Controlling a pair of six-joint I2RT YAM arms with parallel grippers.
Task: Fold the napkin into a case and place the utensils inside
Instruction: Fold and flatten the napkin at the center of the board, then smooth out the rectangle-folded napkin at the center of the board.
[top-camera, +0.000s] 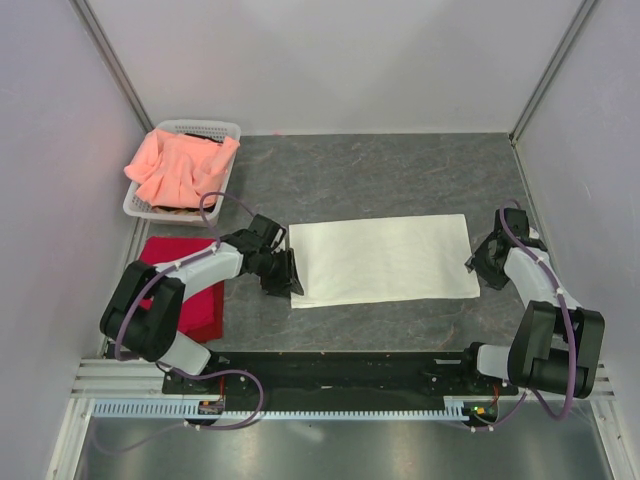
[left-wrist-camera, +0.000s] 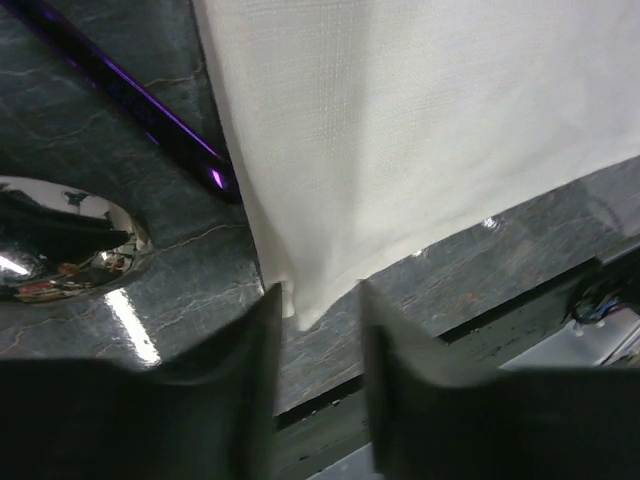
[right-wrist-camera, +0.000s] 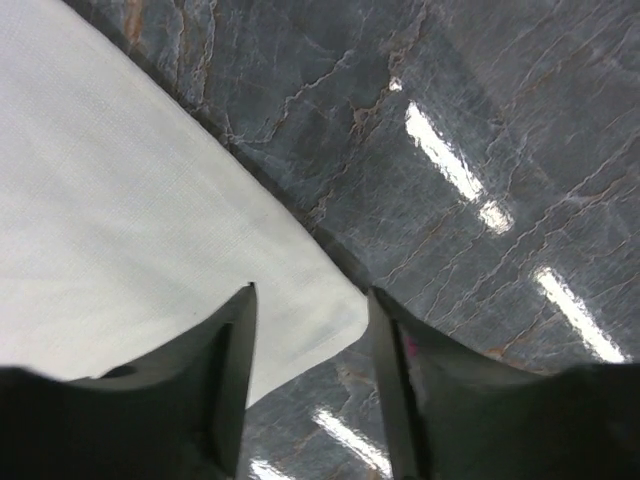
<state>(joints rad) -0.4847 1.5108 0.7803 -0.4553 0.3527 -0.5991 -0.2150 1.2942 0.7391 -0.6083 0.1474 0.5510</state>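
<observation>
Now mid-fold: my left pincer (left-wrist-camera: 318, 320) and right pincer (right-wrist-camera: 310, 310) gape empty at corners of the halved napkin (top-camera: 385, 258); next, likely, pinch and fold narrower.

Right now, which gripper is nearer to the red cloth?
Left. The left gripper is at the left edge of the napkin, just right of the red cloth; the right gripper is at the napkin's right edge, far across.
</observation>
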